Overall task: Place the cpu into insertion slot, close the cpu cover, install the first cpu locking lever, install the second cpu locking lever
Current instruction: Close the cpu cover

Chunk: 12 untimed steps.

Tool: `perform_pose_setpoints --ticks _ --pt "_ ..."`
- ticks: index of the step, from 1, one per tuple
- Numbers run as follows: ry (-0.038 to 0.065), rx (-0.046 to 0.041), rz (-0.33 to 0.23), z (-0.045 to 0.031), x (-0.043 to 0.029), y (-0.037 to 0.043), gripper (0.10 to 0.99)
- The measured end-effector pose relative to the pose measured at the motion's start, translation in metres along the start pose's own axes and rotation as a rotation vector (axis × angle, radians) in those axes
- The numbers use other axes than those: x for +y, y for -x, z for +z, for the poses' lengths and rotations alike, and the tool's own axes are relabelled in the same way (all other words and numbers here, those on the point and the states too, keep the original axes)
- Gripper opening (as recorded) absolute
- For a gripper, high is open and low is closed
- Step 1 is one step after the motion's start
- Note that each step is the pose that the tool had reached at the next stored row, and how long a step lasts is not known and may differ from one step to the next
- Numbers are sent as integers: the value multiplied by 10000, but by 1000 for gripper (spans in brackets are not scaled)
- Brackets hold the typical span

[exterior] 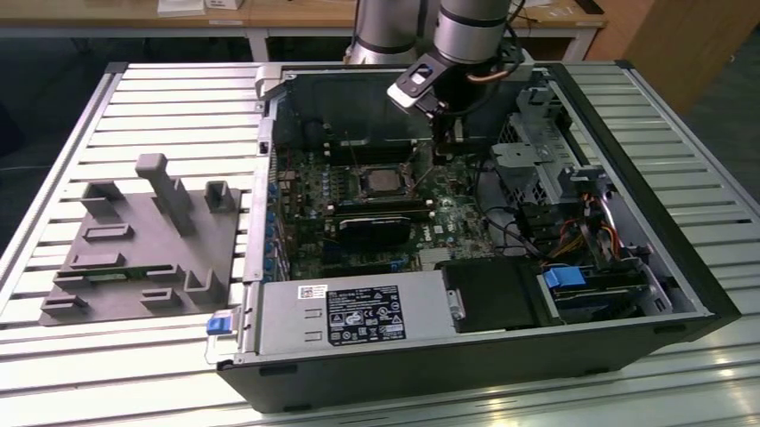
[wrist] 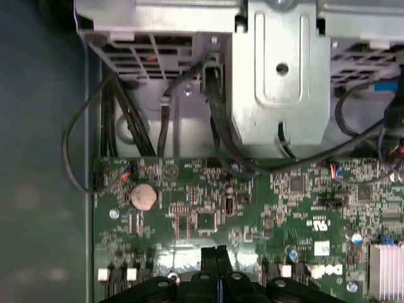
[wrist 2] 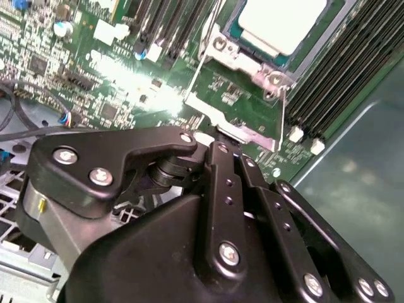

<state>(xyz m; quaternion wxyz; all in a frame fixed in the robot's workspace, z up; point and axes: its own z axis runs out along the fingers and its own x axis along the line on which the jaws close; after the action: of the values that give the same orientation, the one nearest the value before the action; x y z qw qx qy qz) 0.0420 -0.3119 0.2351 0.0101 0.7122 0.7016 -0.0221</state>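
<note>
At the exterior view's left, a grey moulded fixture point(exterior: 142, 245) with blocky posts sits on the ribbed metal bench point(exterior: 142, 98). Beside it stands the open black computer case point(exterior: 475, 365), with a green circuit board inside. The cpu point(wrist 2: 281, 22), flat with a matte silvery top, lies in the insertion slot point(wrist 2: 235, 55). The cpu cover point(wrist 2: 259, 139), a thin silver frame, tilts up. The gripper point(wrist 2: 216, 134) has its black fingers point(wrist 2: 224, 167) closed at the cover's free edge.

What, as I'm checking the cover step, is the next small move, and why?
Probably tip the thin silver metal cover frame down over the silvery-grey square cpu: the frame stands raised, with the black end effector at its free edge.
</note>
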Motion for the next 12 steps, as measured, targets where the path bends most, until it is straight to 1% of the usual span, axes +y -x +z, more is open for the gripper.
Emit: perform_pose_setpoints --ticks 7,12 --pt "118 3 6 3 -208 3 102" --pt "160 5 8 5 -301 4 102"
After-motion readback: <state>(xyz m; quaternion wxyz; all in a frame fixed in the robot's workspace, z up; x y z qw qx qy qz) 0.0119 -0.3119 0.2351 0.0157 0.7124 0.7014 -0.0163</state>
